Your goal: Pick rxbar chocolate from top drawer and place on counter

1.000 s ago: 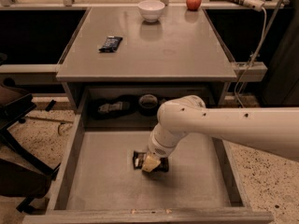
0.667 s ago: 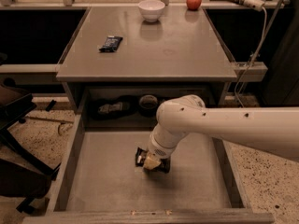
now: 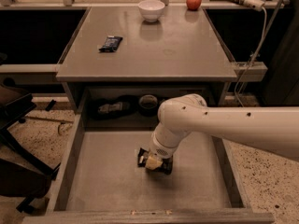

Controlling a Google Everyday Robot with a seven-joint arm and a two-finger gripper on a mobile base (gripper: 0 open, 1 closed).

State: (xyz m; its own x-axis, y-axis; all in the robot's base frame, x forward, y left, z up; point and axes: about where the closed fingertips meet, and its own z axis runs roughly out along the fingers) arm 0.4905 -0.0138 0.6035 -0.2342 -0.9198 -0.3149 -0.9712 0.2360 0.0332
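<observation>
One tool (image 3: 155, 163) is what you are running, and it is sitting low inside the open top drawer (image 3: 100, 185), directly over the rxbar chocolate (image 3: 142, 157), which is lying on the drawer floor near the middle; the tool is clamping the bar. Its white arm (image 3: 224, 125) is reaching in from the right. Up on the table (image 3: 163, 50) a dark blue bar (image 3: 110, 43) is lying at the left, while a white bowl (image 3: 152, 9) and a red apple (image 3: 193, 1) are sitting along the far edge
</observation>
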